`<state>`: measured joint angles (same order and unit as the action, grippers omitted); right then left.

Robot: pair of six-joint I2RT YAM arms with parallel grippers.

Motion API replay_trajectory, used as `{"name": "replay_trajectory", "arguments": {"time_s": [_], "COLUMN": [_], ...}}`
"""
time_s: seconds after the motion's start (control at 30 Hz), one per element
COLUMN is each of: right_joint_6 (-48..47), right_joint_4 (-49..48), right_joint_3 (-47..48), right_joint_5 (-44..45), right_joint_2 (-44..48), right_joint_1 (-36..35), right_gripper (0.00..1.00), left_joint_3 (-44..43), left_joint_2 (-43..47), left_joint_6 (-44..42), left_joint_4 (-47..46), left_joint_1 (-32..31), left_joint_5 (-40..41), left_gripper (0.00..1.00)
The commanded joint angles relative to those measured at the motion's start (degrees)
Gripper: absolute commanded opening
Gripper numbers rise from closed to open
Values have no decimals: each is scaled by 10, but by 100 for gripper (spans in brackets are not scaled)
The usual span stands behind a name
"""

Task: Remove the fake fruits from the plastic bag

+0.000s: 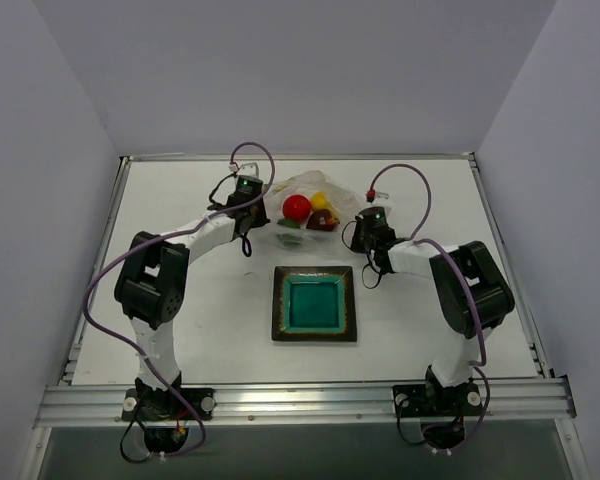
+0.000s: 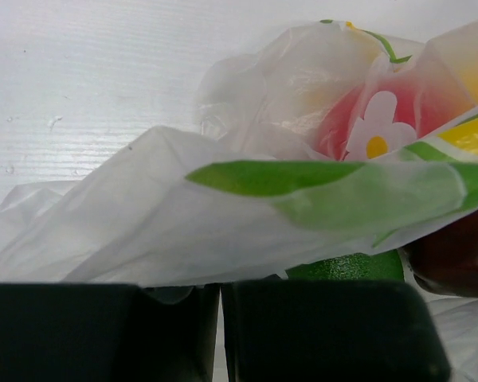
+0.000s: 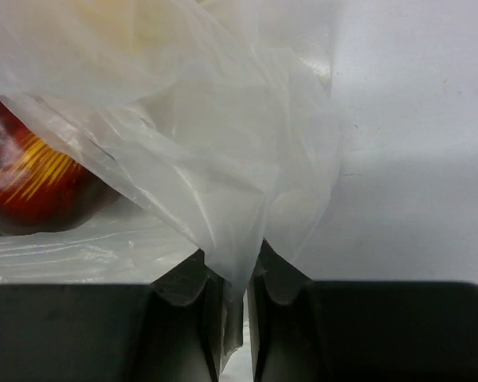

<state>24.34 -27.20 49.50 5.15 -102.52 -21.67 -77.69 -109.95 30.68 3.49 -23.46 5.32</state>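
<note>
Pale grey walls close in a white table (image 1: 180, 200), with an aluminium rail along its near edge. Both arms are bolted to that rail. The left arm (image 1: 155, 280) and the right arm (image 1: 470, 285) each bend inward and reach toward the far middle of the table.

Between their wrists lies the plastic bag (image 1: 300, 184), crumpled, translucent white and printed with green leaves and a white flower. It sits on the table just beyond the square teal plate (image 1: 279, 305), not touching it. The plate has a dark rim and holds nothing.

The left gripper (image 1: 266, 214) meets the bag's left edge. In its wrist view the two dark fingers (image 2: 327, 334) stand almost together, and the film drapes down onto their tips, seemingly pinched there. The right gripper (image 1: 353, 228) meets the bag's right edge. Its fingers (image 3: 183, 318) are clamped on a fold of film that runs down into the narrow slot between them.

All four fake fruits are inside the bag. From above, the bright red round fruit (image 1: 297, 207) is near the middle, with the yellow fruit (image 1: 320, 200) just beside it to the right. The dark red fruit (image 1: 327, 220) lies nearer the plate, and the green fruit (image 1: 290, 224) shows at the bag's near edge. In the left wrist view the green one peeks out under the film, beside the dark red one.
</note>
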Motion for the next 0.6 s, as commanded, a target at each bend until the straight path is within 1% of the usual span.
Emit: {"name": "replay_trajectory", "arguments": {"time_s": [0.0, 0.03, 0.07, 0.13, 0.17, 0.2, 0.27, 0.37, 0.43, 0.53, 0.57], "right_joint_6": [-5, -9, -13, -18, -19, -20, -25, -36, -50, -70, -94], "right_joint_4": [32, 47, 56, 72, 78, 83, 101, 124, 137, 154, 156], "right_joint_3": [5, 9, 13, 18, 19, 20, 25, 39, 58, 89, 112], "right_joint_5": [22, 23, 26, 33, 33, 35, 41, 60, 80, 79, 73], "right_joint_2": [28, 39, 47, 78, 89, 99, 131, 166, 182, 178, 172], "right_joint_1": [2, -3, -11, -15, -15, -17, -19, -30, -51, -83, -89], "right_gripper": [12, 17, 30, 42, 54, 57, 61, 61, 61, 59, 59], "left_joint_3": [-5, -5, -6, -8, -7, -5, -5, -3, 3, 16, 19], "left_joint_2": [43, 44, 45, 46, 48, 50, 55, 62, 67, 75, 78], "left_joint_6": [11, 11, 11, 14, 18, 18, 18, 17, 17, 20, 20], "left_joint_4": [-25, -25, -25, -25, -25, -24, -25, -46, -52, -64, -71], "left_joint_1": [0, -4, -6, -8, -9, -10, -11, -18, -22, -22, -23], "left_joint_5": [-9, -13, -15, -22, -24, -24, -24, -22, -23, -29, -30], "left_gripper": [2, 2, 2, 2, 2, 2, 2, 2, 2, 2, 2]}}
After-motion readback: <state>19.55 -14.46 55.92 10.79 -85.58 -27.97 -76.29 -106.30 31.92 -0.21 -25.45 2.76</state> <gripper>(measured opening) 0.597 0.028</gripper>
